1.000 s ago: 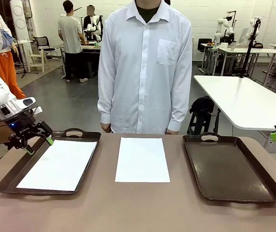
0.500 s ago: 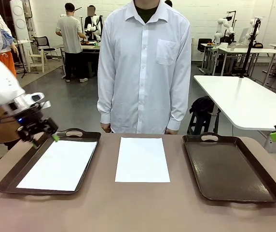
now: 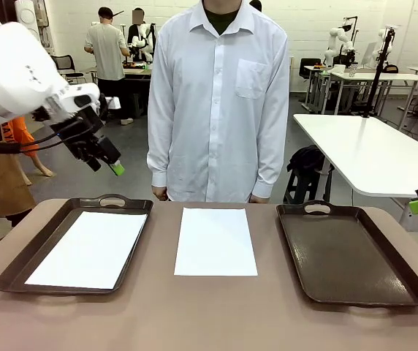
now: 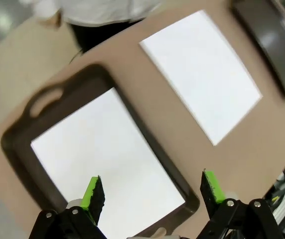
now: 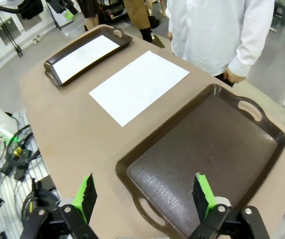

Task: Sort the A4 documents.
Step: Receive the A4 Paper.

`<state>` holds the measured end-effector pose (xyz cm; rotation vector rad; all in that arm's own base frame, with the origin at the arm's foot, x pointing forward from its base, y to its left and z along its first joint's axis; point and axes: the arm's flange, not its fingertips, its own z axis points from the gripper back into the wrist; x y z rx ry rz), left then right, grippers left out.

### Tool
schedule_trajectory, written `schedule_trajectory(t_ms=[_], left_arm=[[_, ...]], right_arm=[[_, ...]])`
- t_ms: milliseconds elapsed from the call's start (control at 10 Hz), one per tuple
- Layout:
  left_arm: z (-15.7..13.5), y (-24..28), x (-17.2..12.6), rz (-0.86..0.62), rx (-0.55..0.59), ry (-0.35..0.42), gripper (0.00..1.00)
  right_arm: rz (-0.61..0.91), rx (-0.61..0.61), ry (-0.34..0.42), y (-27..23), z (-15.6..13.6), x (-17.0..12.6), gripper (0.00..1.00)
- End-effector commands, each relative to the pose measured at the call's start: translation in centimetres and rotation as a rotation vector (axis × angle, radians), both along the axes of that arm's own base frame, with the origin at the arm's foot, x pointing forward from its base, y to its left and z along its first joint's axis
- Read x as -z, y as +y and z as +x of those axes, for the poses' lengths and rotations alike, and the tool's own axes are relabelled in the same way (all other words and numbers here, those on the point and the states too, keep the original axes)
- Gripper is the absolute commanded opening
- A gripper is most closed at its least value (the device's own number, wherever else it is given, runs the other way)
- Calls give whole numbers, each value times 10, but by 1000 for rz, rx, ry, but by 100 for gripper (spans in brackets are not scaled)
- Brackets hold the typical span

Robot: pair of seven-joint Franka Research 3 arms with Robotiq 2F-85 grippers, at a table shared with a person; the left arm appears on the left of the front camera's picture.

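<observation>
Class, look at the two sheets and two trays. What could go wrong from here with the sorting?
The middle A4 sheet lies flat on the table; the left gripper may crease or push it instead of lifting it. The person's hands hang close to its far edge, so a reach there could bump them.

You have no words, numbers, brands or signs to read here. The tray sheet (image 3: 88, 248) and the middle sheet (image 3: 215, 240) both look plain white, with no print you can make out. The left tray (image 3: 25, 257) and the right tray (image 3: 355, 252) are plain dark brown with no label.
</observation>
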<state>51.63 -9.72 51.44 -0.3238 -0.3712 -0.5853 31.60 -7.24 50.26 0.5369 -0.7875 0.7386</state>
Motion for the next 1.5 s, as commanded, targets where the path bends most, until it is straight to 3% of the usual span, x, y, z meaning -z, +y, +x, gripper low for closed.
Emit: schedule_trajectory(t_ms=[0, 300, 600, 1100, 1400], left_arm=[[-24, 69, 17, -208, 90, 35, 100], [-77, 119, 4, -200, 184, -76, 100], [-115, 109, -9, -136, 169, -196, 100], [-110, 116, -11, -257, 96, -265, 100], [-108, 119, -12, -306, 141, -260, 100]], right_arm=[[20, -14, -15, -1, 3, 1, 100], [20, -14, -15, -1, 3, 1, 100], [20, -14, -15, -1, 3, 1, 100], [20, -14, -15, -1, 3, 1, 100], [20, -14, -15, -1, 3, 1, 100]])
